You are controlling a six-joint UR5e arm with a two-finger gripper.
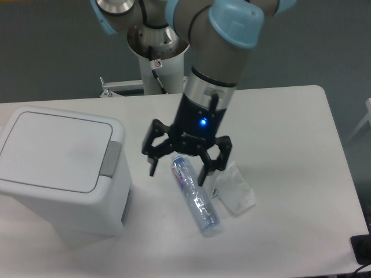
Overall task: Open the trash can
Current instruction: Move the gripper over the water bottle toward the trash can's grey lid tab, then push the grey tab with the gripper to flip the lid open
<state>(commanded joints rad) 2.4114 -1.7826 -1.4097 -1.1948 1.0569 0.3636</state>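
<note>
One UR5e arm reaches down from the top of the frame over a white tabletop, its grey wrist pointing down at a clear slant with a blue light glowing on the housing above the tool. The tool's black fingers are spread wide apart and hold nothing; they hang above the upper end of a clear plastic bottle that lies on its side, angled from upper left to lower right. Just right of the bottle, close beside it, sits a crumpled white tissue or wrapper, partly overlapped in view by the right-hand finger. At the left edge of the tabletop, well apart from the tool, stands the trash can: a large white boxy bin with rounded corners, its flat lid shut flush on top, and a grey rectangular push-button on the lid edge facing the bottle. Behind the tabletop, the arm's pedestal base rises against a dark grey wall.
</note>
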